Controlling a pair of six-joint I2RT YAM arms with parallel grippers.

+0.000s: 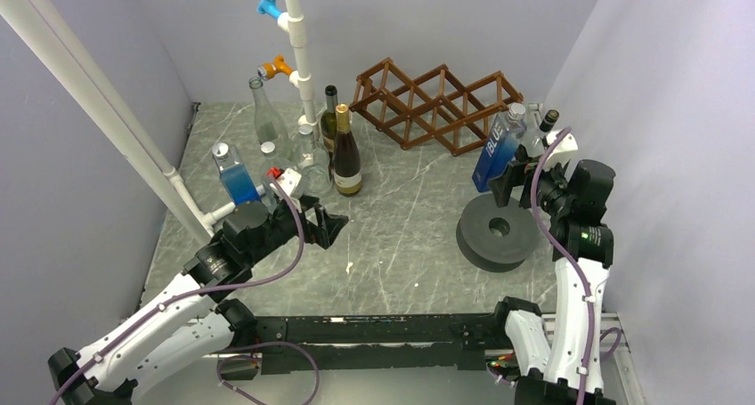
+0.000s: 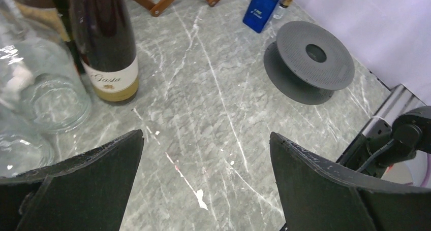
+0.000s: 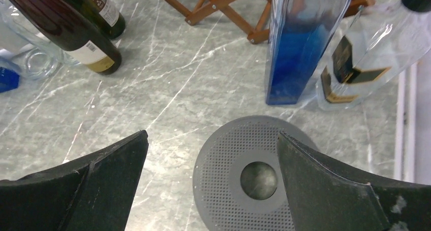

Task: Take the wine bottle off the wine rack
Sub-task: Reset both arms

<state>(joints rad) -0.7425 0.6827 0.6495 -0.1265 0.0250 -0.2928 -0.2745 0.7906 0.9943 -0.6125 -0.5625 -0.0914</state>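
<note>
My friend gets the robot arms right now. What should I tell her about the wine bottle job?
Left gripper: open, empty, well above the table near the wine bottle.
Right gripper: open, empty, over the grey spool.
Wine rack: at the back of the table; no bottle shows in its cells.
Wine bottle: upright on the table, left of the rack.
Done: the rack looks cleared.
Left: probably nothing; glance at the rack's far side.
</note>
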